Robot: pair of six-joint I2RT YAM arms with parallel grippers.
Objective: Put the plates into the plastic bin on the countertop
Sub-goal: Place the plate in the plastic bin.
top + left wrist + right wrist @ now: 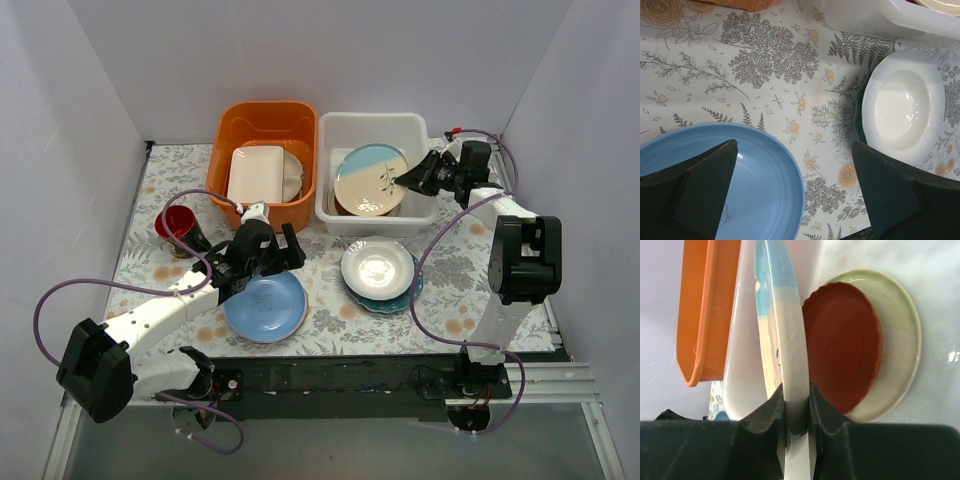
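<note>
We're mid-drop: our right gripper (796,407) clamps the glossy cream-and-blue plate (370,178) by its rim, tilted over the translucent bin (376,226), where a scalloped red-brown plate (840,340) lies. Next we lower it flat and let go. Our left gripper (794,147) gapes wide above the smooth blue plate (765,190) on the desk (770,75).
</note>
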